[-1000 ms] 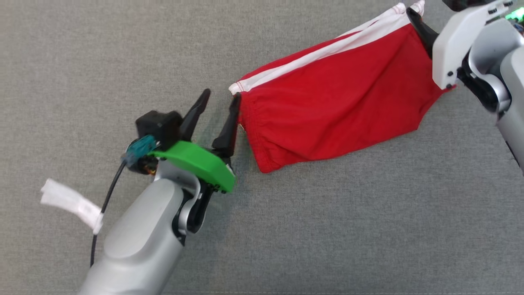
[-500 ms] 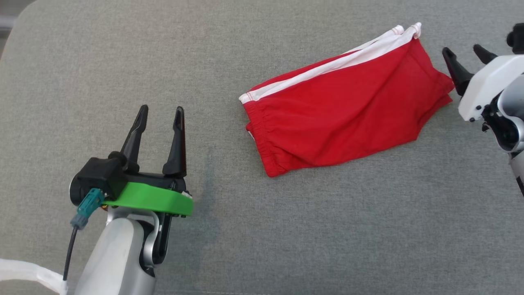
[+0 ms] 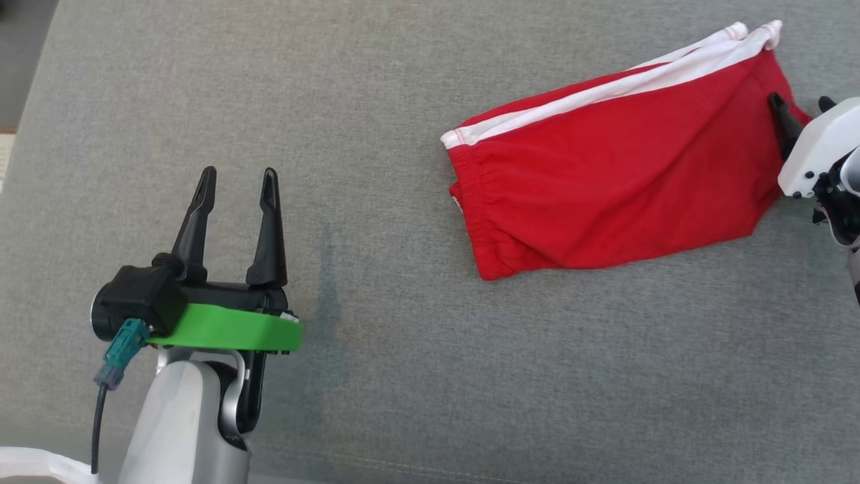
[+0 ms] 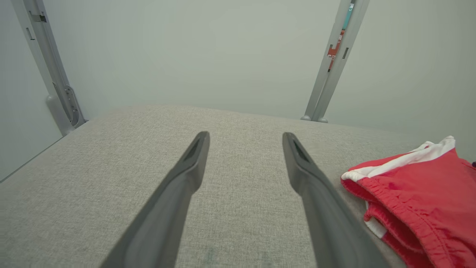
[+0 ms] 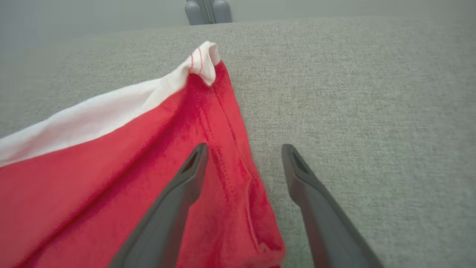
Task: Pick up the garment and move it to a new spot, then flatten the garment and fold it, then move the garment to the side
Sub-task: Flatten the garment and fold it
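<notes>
The garment (image 3: 618, 181) is a pair of red shorts with a white side stripe, lying folded flat on the grey cushion (image 3: 470, 376) at the upper right. My left gripper (image 3: 236, 176) stands open and empty well to the left of it, fingers pointing away from me. In the left wrist view the left gripper (image 4: 245, 134) is over bare cushion, with the garment (image 4: 416, 193) at the right. My right gripper (image 3: 801, 101) is open at the garment's right edge. In the right wrist view, the right gripper (image 5: 244, 147) has one finger above the garment's (image 5: 111, 167) hem and the other over the cushion.
The cushion's rounded left edge (image 3: 33, 101) drops away at the left. A white strip (image 3: 33, 462) trails from my left arm at the bottom left. Grey metal posts (image 4: 331, 63) stand behind the cushion against a pale wall.
Both grippers have come off the garment's ends. The left arm has drawn back to the lower left and the right has pulled back to the right edge. The camera has shifted too.
</notes>
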Robot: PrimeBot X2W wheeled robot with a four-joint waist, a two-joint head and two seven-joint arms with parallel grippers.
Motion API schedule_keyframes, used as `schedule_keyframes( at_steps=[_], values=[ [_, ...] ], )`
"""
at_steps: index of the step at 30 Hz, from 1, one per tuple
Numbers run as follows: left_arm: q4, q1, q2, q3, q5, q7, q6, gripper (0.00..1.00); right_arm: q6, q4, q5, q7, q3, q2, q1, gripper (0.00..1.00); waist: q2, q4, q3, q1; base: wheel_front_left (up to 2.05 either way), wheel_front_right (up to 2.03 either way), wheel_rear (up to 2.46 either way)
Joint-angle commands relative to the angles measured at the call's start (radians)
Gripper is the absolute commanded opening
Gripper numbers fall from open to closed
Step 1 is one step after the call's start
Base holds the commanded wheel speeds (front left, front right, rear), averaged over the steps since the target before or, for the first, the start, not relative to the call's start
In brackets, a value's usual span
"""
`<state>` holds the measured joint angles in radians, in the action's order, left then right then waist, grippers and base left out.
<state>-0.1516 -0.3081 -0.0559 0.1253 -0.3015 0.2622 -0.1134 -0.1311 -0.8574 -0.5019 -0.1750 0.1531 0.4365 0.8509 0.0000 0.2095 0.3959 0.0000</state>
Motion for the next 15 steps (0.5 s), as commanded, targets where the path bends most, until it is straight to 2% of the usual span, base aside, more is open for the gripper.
schedule_keyframes(
  at_steps=[1, 8, 9, 10, 12, 15],
  values=[
    [0.004, 0.008, 0.002, -0.007, 0.008, 0.003, -0.005, 1.00, 0.001, -0.021, 0.016, -0.004, -0.008, -0.007, 0.017, 1.00, 0.0000, 0.026, 0.025, 0.0000, 0.00, 0.00, 0.00],
    [0.005, 0.013, 0.005, -0.013, 0.008, 0.003, -0.013, 1.00, -0.001, -0.094, 0.059, -0.054, 0.014, -0.058, 0.017, 1.00, 0.0000, 0.037, 0.030, 0.0000, 0.00, 0.00, 0.00],
    [0.005, 0.015, 0.005, -0.012, 0.004, 0.003, -0.014, 1.00, -0.002, -0.098, 0.057, -0.073, 0.029, -0.065, 0.005, 0.91, 0.0000, 0.037, 0.028, 0.0000, 0.00, 0.00, 0.00],
    [0.005, 0.016, 0.005, -0.011, 0.001, 0.003, -0.014, 1.00, -0.003, -0.097, 0.048, -0.087, 0.043, -0.073, -0.006, 0.48, 0.0000, 0.036, 0.026, 0.0000, 0.00, 0.00, 0.00],
    [0.005, 0.022, 0.005, -0.009, -0.003, 0.003, -0.015, 1.00, -0.004, -0.084, 0.030, -0.113, 0.076, -0.080, -0.033, 0.00, 0.0000, 0.034, 0.021, 0.0000, 0.00, 0.00, 0.00],
    [0.002, 0.021, 0.005, -0.009, -0.001, 0.003, -0.016, 1.00, -0.002, -0.066, 0.014, -0.113, 0.098, -0.057, -0.050, 0.00, 0.0000, 0.028, 0.015, 0.0000, 0.00, 0.00, 0.00]
  ],
)
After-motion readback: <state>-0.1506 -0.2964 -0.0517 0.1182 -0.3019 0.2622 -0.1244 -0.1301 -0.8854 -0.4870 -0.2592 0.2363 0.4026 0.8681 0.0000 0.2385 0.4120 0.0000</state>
